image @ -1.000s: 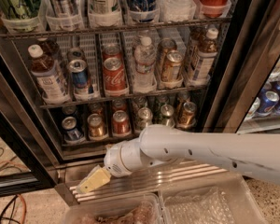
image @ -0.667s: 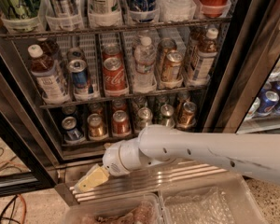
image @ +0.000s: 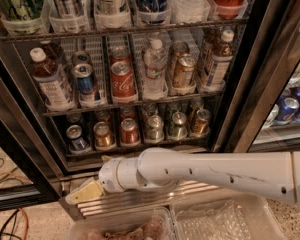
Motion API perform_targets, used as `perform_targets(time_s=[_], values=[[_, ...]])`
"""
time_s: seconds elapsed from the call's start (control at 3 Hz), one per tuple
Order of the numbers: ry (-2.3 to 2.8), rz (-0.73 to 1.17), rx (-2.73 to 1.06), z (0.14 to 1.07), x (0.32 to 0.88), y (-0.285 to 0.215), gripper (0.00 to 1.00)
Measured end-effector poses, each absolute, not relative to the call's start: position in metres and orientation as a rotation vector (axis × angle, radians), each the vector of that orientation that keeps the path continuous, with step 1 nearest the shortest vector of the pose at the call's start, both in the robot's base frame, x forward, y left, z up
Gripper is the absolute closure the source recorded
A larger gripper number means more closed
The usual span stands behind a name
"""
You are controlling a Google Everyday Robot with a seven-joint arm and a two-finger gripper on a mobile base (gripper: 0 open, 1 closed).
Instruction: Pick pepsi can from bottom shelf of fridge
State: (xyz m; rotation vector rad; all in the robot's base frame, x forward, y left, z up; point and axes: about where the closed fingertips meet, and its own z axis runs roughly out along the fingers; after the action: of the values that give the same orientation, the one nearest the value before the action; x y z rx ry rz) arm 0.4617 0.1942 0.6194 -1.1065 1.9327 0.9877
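The fridge [image: 250, 84] stands open in front of me. Its bottom shelf [image: 140, 147] holds a row of short cans in clear lanes. The pepsi can [image: 77, 137] is dark blue with a silver top and stands at the left end of that row, beside a gold can [image: 104, 134] and a red can [image: 129, 130]. My white arm [image: 205, 171] reaches in from the right, across the ribbed steel base panel [image: 155, 198]. My gripper [image: 84, 192] has pale yellow tips, points down-left and sits below the bottom shelf, well under the pepsi can, touching no can.
Middle rack holds bottles, a taller blue can [image: 85, 82] and a Coca-Cola can [image: 122, 79]. The dark door frame [image: 20, 149] angles in at the left. Two clear plastic bins [image: 225, 219] lie below the arm. Cables [image: 10, 219] lie on the floor at left. A second cooler [image: 290, 109] is at right.
My arm and gripper have shifted slightly to the left, moving slightly lower below the bottom shelf. The cans have not moved.
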Motion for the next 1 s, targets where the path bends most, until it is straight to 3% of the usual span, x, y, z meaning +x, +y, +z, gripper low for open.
perform_targets(time_s=[1.0], values=[[1.963,0.916,-0.921,0.602,0.475,0.224,0.0]])
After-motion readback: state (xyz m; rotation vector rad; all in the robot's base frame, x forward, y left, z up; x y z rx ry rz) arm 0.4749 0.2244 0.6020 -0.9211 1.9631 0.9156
